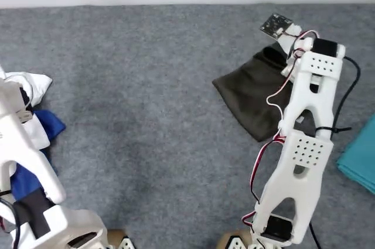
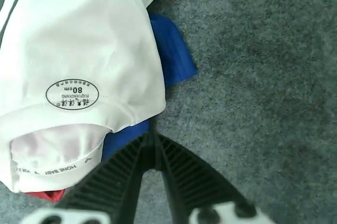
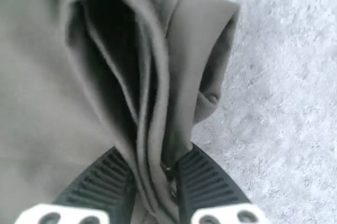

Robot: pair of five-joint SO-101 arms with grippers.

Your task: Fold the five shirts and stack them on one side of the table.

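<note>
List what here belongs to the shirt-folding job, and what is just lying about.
Job:
brown shirt, pinched in the right hand
white shirt
blue shirt, partly under the white one
red cloth at the white one's edge
teal shirt
left hand, shut

Not the job:
grey table cover

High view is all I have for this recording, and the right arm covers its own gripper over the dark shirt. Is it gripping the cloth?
Observer: Yes. In the right wrist view the right gripper is shut on a fold of the dark shirt.
Operator: And the other arm?
Observer: The left gripper is shut with nothing in it. Its tip is at the edge of the blue shirt, beside the white shirt.
Operator: Anything under those two?
Observer: A bit of red cloth shows from under the white shirt.
</note>
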